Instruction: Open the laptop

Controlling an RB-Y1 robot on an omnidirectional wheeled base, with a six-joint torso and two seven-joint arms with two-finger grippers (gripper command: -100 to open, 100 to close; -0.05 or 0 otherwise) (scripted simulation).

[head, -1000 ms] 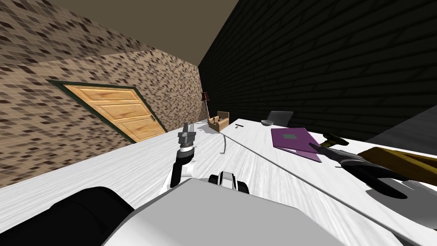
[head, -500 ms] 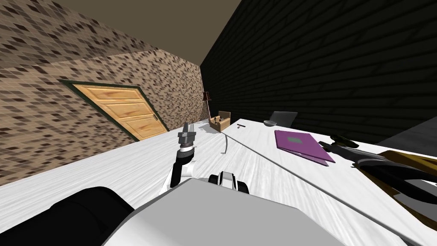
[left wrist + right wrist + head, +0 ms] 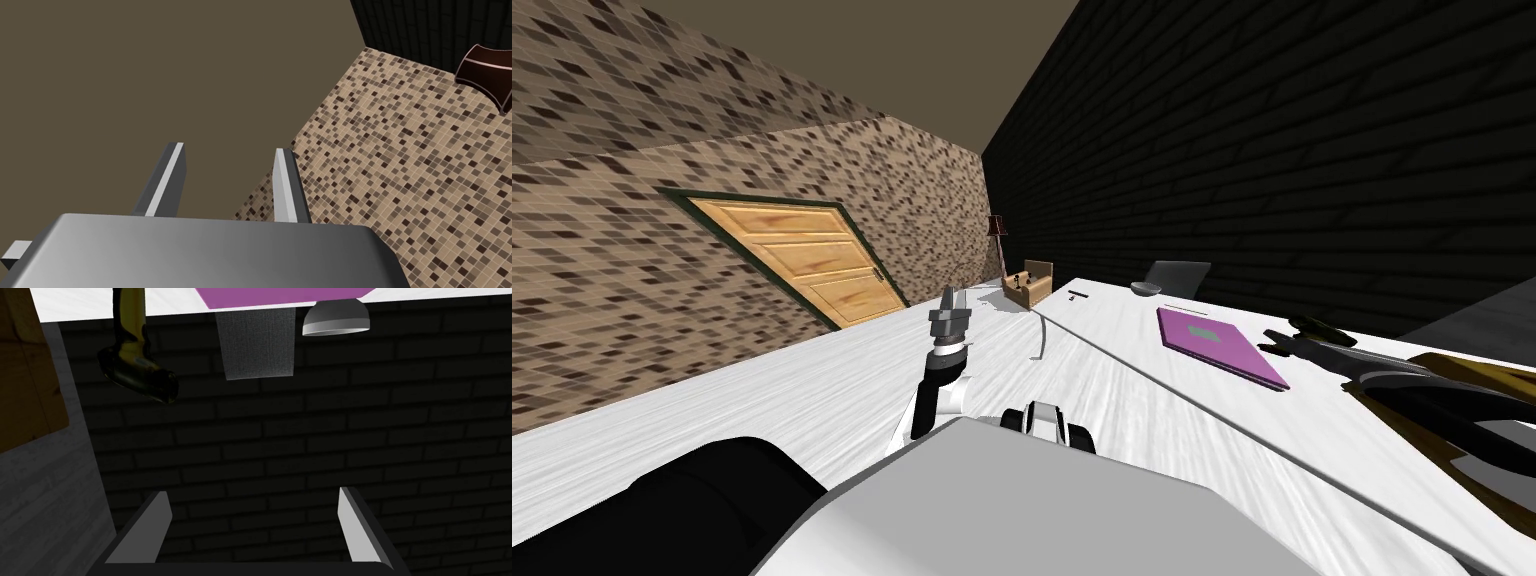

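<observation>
A purple laptop [image 3: 1220,345] lies shut and flat on the white table [image 3: 1132,400], right of middle in the head view. My right gripper [image 3: 1274,344] hovers just off the laptop's right edge, apart from it. In the right wrist view that gripper [image 3: 255,528] is open with nothing between its fingers and faces the dark brick wall. The laptop's edge [image 3: 280,295] lies well beyond the fingertips there. My left gripper [image 3: 952,300] is raised left of the table, its fingers [image 3: 287,185] a narrow gap apart and empty.
A grey bowl [image 3: 1142,288] and a grey chair back [image 3: 1177,277] sit behind the laptop. A yellow and black tool [image 3: 135,353] and a brown board [image 3: 1472,375] lie by my right arm. A wooden caddy [image 3: 1026,283], a floor lamp [image 3: 996,228] and a door [image 3: 802,255] stand to the left.
The laptop's lid, slightly lifted a second ago, now lies flat. My right gripper has drawn back to the right, off the laptop. The left arm has not moved.
</observation>
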